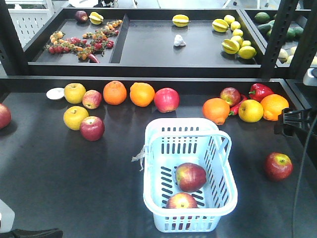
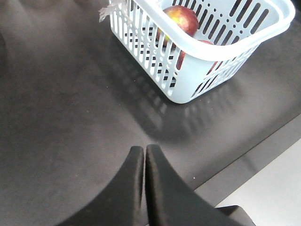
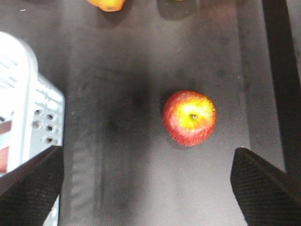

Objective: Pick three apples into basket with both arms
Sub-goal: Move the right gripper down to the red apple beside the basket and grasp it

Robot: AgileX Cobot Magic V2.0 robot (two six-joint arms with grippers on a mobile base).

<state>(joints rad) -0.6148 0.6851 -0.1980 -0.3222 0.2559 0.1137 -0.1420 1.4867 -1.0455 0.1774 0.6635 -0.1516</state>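
Note:
The pale blue basket (image 1: 148, 168) stands at the table's front middle with two red apples (image 1: 190, 177) (image 1: 181, 201) inside. A third red apple (image 1: 278, 165) with a yellow patch at the stem lies on the dark table to the basket's right. My right gripper (image 3: 146, 150) hangs open above the table. This apple (image 3: 189, 117) lies just ahead of its fingers and nearer the right one, and the basket (image 3: 33, 94) is at the left. My left gripper (image 2: 143, 148) is shut and empty, low over bare table to the front left of the basket (image 2: 221, 49).
A row of loose fruit runs along the table's back: more apples (image 1: 92, 128) (image 1: 166, 99), oranges (image 1: 142, 94), yellow fruit and a red pepper (image 1: 259, 91). Behind it a raised black tray (image 1: 148, 62) holds small fruit. The table's front edge (image 2: 254, 155) is close to my left gripper.

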